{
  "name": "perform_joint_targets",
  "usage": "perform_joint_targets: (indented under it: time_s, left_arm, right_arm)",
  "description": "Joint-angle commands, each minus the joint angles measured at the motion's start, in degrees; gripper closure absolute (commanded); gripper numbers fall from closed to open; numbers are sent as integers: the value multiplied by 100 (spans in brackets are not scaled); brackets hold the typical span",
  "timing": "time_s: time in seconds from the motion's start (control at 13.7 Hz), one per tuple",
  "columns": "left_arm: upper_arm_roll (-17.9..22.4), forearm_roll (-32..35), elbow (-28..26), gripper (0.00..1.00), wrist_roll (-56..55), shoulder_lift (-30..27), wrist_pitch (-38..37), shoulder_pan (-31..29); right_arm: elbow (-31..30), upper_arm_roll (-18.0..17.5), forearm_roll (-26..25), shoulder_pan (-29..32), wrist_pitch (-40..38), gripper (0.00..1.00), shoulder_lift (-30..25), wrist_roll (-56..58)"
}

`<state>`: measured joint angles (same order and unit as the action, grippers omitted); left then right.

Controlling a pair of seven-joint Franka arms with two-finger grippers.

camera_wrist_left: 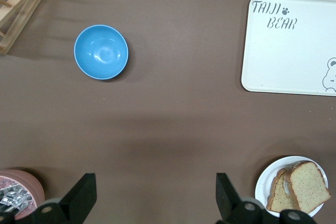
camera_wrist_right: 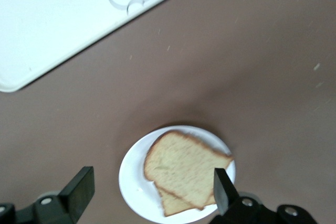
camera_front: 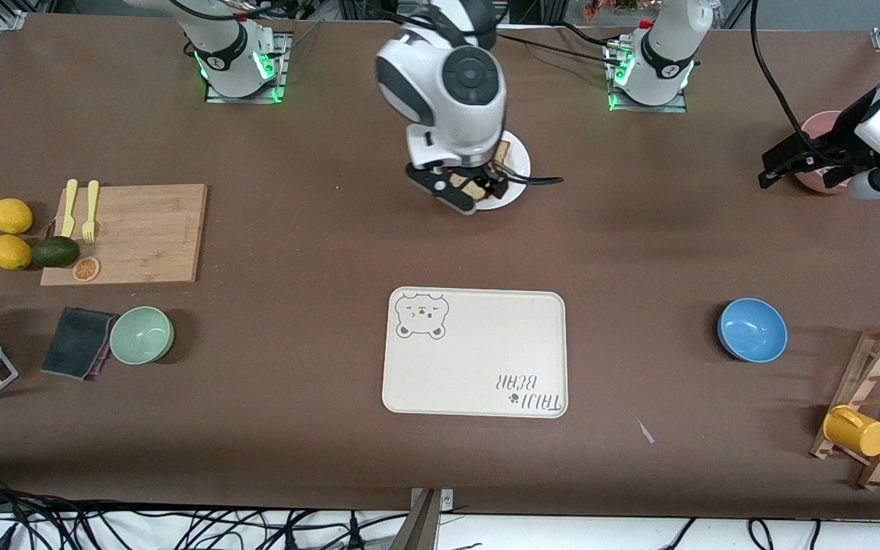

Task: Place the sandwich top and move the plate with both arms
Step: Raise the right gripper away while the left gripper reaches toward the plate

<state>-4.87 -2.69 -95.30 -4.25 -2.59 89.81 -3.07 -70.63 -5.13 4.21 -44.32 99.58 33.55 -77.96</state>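
The right gripper [camera_front: 464, 191] hangs directly over the plate [camera_front: 518, 172], its fingers [camera_wrist_right: 79, 190] spread wide with nothing between them. The plate, round and white, rests on the worktop [camera_front: 295, 229] toward the edge where the arm bases stand, roughly midway between the two bases. On it lies the sandwich top [camera_wrist_right: 184, 167], a tan speckled slice with a dark crust, laid flat and overlapping a second bread slice [camera_wrist_right: 173, 203] beneath it, part of which shows past its edge; in the left wrist view the two slices sit stacked slightly askew on the plate. The left gripper [camera_front: 791, 164] is up in the air over the left arm's end of the worktop, beside a pink bowl [camera_front: 822, 126], fingers [camera_wrist_left: 81, 195] spread and holding nothing; that arm waits. The cream tray [camera_front: 478, 355] with a bear drawing lies nearer to the front camera than the plate, well apart from it. A blue bowl [camera_front: 752, 330] sits between the tray and a wooden rack [camera_front: 879, 405] carrying a yellow mug [camera_front: 855, 431] at the left arm's end. Toward the right arm's end lie a wooden cutting board [camera_front: 142, 233] bearing two yellow utensils [camera_front: 81, 210], two lemons [camera_front: 11, 233] and an avocado [camera_front: 56, 251] beside it, and a green bowl [camera_front: 141, 334] touching a dark cloth [camera_front: 77, 341].
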Motion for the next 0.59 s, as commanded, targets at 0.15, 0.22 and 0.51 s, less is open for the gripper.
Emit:
perform_joint_targets:
  time_s: [0.15, 0.22, 0.51]
  left_arm:
    - [-67, 32, 187, 0, -14, 390, -297, 70]
    - [-67, 23, 178, 0, -5, 443, -297, 70]
    - [-75, -518, 196, 0, 4, 1197, -262, 175]
  right_arm:
    - [-1338, -32, -112, 1222, -509, 0, -1498, 2272]
    - [-1444, -32, -227, 1390, -614, 0, -1692, 2642]
    - [-1621, -41, -280, 2268, -1071, 0, -2378, 4127]
